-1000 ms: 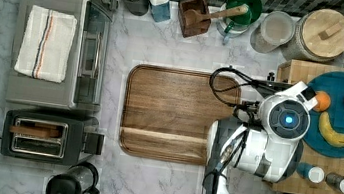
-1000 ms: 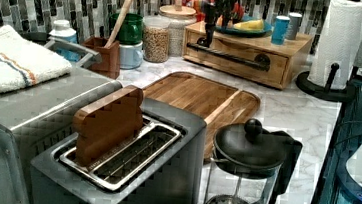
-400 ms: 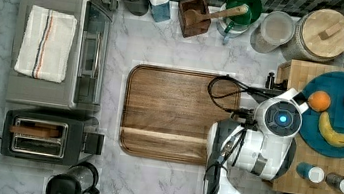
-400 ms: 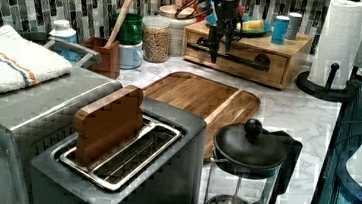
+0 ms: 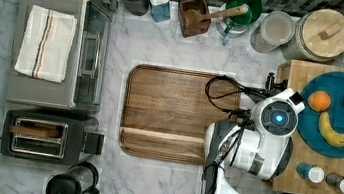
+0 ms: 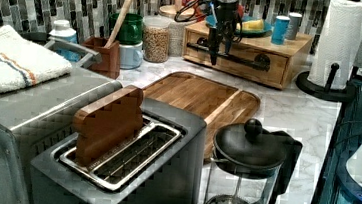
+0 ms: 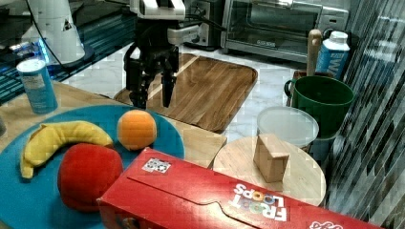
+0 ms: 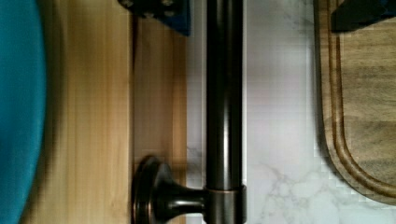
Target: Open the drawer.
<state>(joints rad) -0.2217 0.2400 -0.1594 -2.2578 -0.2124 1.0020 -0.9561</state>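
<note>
The drawer (image 6: 242, 71) is the light-wood front of the butcher-block box (image 6: 295, 45), flush with it in the left view. A long black bar handle (image 6: 245, 61) runs across it. My gripper (image 6: 219, 53) points down at the handle near its middle. The wrist view has the bar (image 8: 224, 93) between my open gripper (image 8: 259, 14), one fingertip (image 8: 161, 11) on the drawer (image 8: 159, 93) side and the other over the tray side. In the right view the gripper (image 7: 154, 98) hangs open past the box's edge. In the top view my wrist (image 5: 278, 118) covers it.
The brown wooden tray (image 5: 178, 113) lies on the marble just in front of the drawer. A blue plate (image 5: 343, 84) with fruit and two shakers sit on the box. A paper towel holder (image 6: 343, 42), a French press (image 6: 249, 154) and a toaster (image 6: 123, 161) stand nearby.
My gripper has come down in the left view from above the box top to the level of the handle. In the top view the wrist shifted slightly away from the plate.
</note>
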